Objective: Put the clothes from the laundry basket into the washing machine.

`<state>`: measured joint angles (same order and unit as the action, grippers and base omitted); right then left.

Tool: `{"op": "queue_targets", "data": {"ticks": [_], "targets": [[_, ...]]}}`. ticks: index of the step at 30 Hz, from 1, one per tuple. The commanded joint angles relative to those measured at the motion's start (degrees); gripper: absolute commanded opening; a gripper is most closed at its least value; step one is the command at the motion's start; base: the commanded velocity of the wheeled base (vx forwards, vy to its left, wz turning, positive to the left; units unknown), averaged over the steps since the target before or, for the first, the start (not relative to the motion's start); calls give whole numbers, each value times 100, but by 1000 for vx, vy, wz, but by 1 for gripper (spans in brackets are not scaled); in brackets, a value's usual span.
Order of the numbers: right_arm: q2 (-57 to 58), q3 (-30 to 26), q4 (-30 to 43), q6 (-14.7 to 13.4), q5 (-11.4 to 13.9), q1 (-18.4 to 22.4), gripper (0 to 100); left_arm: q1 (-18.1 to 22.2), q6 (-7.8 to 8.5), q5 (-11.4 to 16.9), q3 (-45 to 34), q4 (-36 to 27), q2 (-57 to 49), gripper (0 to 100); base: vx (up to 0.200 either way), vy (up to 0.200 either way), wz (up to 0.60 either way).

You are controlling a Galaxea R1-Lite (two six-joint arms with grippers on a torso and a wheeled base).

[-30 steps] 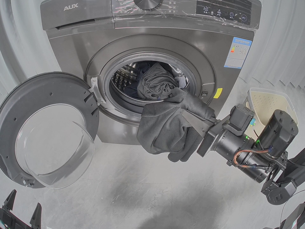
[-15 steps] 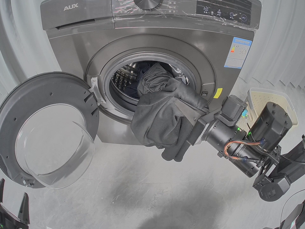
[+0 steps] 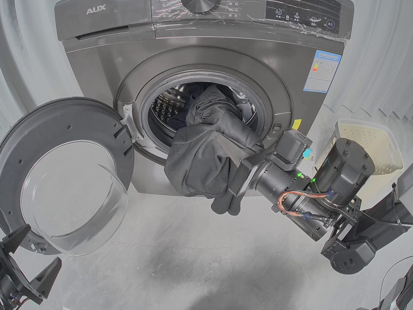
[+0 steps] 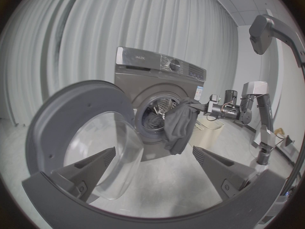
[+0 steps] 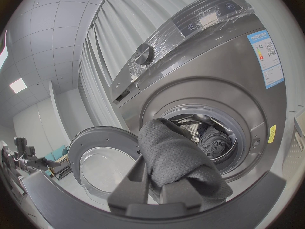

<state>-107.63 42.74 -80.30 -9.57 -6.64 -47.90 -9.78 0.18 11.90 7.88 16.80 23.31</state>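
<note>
Our right gripper [image 3: 230, 148] grips a dark grey garment [image 3: 193, 160] at the washing machine [image 3: 107, 61] door opening — our left gripper [image 4: 153, 149] hangs spread, empty.

- The right gripper [image 5: 159, 190] sits in the frame's foreground, its 2 fingers [image 5: 135, 182] clamped on a dark grey garment [image 5: 171, 153].
- The garment bulges at mid-frame, before the washing machine [image 5: 206, 73] and its open drum mouth.
- Grey clothes [image 5: 216, 140] lie inside the drum.
- The round door [image 5: 95, 134] stands swung open beside the mouth.
</note>
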Motion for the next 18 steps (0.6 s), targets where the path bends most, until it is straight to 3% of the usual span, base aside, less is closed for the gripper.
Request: {"op": "queue_targets", "data": {"ticks": [1, 3, 8, 12, 18], "targets": [[-329, 200, -3, 113, 269, 26, 0, -754, -106, 322, 276, 1203, 2442, 100, 0, 0, 0], [-329, 270, -12, 113, 418, 52, 0, -973, -141, 313, 267, 1801, 3101, 100, 0, 0, 0], [-329, 525, -12, 113, 453, 149, 0, -1255, -141, 322, 232, 2662, 4331, 100, 0, 0, 0], [-311, 665, 41, 113, 453, 167, 0, -1527, -133, 375, 452, 2847, 5043, 100, 0, 0, 0], [-311, 727, 67, 113, 453, 184, 0, -1624, -133, 542, 962, 2934, 5913, 100, 0, 0, 0]]}}
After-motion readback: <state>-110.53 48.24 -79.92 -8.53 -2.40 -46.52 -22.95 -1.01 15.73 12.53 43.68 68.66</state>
